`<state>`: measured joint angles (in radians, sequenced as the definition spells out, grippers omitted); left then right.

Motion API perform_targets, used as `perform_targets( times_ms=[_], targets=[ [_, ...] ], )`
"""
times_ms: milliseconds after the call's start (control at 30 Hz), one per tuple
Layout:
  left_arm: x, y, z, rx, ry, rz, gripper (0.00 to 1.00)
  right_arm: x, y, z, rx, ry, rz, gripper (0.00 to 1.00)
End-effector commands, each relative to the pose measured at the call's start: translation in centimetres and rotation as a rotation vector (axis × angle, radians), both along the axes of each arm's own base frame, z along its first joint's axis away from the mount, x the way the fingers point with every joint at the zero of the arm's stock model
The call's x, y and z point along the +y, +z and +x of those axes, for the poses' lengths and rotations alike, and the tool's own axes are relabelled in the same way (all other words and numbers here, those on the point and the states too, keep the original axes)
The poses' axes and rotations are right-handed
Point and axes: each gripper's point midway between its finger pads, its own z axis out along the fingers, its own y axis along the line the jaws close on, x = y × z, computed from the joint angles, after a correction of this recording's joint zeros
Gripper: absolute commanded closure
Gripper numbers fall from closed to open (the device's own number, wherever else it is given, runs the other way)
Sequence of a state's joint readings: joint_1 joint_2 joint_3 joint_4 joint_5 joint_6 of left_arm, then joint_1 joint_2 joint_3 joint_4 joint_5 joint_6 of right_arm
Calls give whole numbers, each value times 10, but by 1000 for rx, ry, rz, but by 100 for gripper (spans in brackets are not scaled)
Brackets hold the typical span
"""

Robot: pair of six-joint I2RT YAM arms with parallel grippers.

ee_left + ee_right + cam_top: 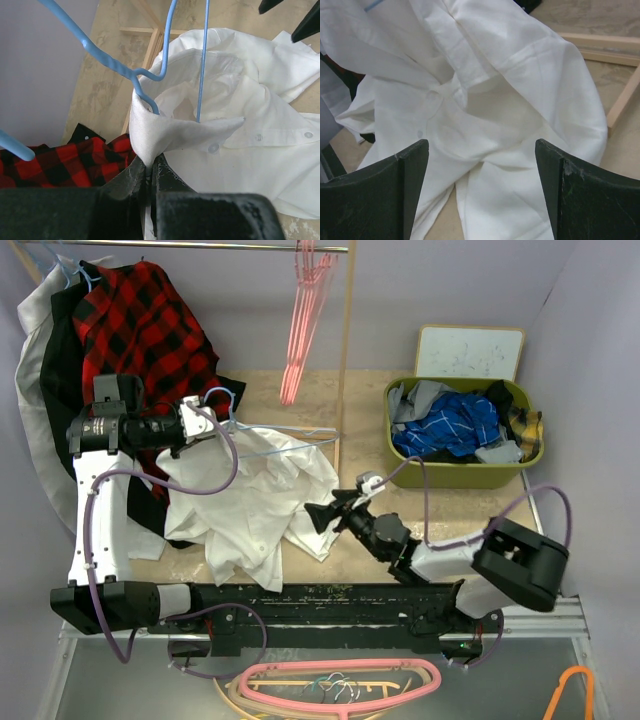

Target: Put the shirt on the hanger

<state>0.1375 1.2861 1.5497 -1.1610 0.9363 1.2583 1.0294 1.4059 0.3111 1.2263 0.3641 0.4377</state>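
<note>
Two left fingers (127, 182) of mine are pinched tight on a fold of collar, so my left gripper (150, 167) has the shirt (260, 125) by its neck edge. Just above those fingertips sits the hanger (110, 59). Its twisted neck is closest to me and its wires run away from me, one of them dropping into the open collar. Its hook curls up beside my left fingers. Seen from above, its long bar lies across the table, pointing off toward the rack post (345, 360). Below my left fingers, to their left, hangs a red-and-black plaid shirt (65, 165).

My right gripper (481, 150) stands spread wide with nothing between its fingers, right at the shirt's crumpled side; white cloth fills nearly everything ahead of it. Past the cloth, to the right of those fingers, the wooden rack base (620, 100) lies on the table.

The shirt lies heaped between my two grippers, collar end at the left one. Farther off, behind my right gripper, a green basket (465, 480) holds a blue checked garment (450, 425), and pink hangers (300, 330) hang from the rail beyond.
</note>
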Motion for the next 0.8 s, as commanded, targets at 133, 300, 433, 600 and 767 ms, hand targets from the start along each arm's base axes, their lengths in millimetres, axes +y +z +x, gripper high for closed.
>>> perform_targets(
  times_ms=[133,300,433,600,767],
  targets=[
    [-3,18,-5,-49,-2,-24,100,55,79,26,-184,40,220,18],
    [-3,17,-3,-48,0,-30,100,74,69,38,-171,50,204,25],
    [-2,18,-1,-51,4,-32,100,78,58,43,-135,41,196,35],
    [-3,16,0,-45,1,-39,100,76,46,50,-100,1,169,37],
    [-3,15,0,-42,0,-38,100,88,31,55,-71,13,118,42]
  ],
)
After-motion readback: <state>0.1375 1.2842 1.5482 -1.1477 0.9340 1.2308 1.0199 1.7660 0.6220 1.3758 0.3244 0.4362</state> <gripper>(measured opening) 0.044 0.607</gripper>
